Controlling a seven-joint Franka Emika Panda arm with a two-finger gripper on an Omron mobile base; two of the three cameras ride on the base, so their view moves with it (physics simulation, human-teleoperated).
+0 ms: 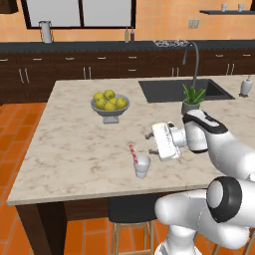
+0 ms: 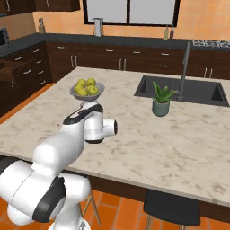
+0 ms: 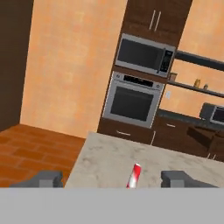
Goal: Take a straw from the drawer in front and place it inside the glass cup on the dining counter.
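Fruit bowl (image 1: 110, 106) of yellow-green fruit sits left-centre on the dining counter (image 1: 64, 149), well apart from the front edge. Nearer the front edge, the glass cup (image 1: 142, 165) stands upright with the straw (image 1: 133, 155) inside it, leaning left, red-and-white top poking above the rim. Gripper (image 1: 151, 143) is just right of the cup and above it, hand turned sideways and pointing left; fingers (image 1: 149, 135) are spread wide with nothing between them, not touching straw or cup. In the hand view the straw tip (image 3: 134, 175) shows between the two parted fingertips (image 3: 177, 177), clear of both. Right of the arm: potted plant (image 1: 191, 99) beside the dark sink (image 1: 169, 90), faucet (image 1: 194, 62) behind it, soap dispenser (image 1: 245, 86) at far right.
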